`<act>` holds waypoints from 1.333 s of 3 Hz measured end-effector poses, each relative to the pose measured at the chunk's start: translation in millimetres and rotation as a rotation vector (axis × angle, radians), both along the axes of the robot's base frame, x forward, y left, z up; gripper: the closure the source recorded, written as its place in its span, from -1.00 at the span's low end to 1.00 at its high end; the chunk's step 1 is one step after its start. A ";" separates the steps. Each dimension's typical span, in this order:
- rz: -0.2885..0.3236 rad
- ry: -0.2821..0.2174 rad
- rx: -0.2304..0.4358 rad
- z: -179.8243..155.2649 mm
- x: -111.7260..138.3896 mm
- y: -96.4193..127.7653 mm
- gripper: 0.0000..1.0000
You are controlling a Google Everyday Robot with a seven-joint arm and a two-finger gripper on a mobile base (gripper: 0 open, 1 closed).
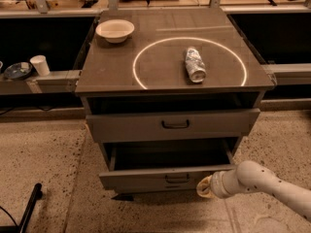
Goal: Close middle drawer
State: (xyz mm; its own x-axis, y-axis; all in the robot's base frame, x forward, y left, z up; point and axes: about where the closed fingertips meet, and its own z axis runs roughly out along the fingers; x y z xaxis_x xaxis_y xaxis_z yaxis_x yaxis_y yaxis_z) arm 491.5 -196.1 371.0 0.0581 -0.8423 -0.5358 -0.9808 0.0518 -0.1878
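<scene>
The middle drawer (141,179) stands pulled out at 6 o'clock, under the table (107,74) and a second drawer (126,126). The hand (204,186) is at its front, at 3 o'clock from the handle (177,178); spread or pressed together, I cannot tell. On the table, a bowl (115,30) sits at 11 o'clock and a can (195,64) lies at 1.

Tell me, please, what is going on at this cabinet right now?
The robot's arm reaches in from the lower right, and its gripper sits close against the right end of the middle drawer front. That drawer stands pulled well out, so it is not yet closed. The drawer above sticks out only slightly. A white bowl and a silvery container on its side rest on the cabinet top.
</scene>
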 end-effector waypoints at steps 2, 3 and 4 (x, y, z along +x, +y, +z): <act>0.000 0.000 0.000 0.0 0.0 0.0 -0.70; 0.000 0.000 0.000 -0.1 -0.1 0.1 -1.00; 0.000 0.000 0.000 -0.1 -0.1 0.1 -1.00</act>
State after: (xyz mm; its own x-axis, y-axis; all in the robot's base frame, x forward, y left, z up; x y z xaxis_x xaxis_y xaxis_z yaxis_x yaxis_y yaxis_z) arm 491.5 -195.9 370.9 0.0581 -0.8422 -0.5360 -0.9809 0.0517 -0.1876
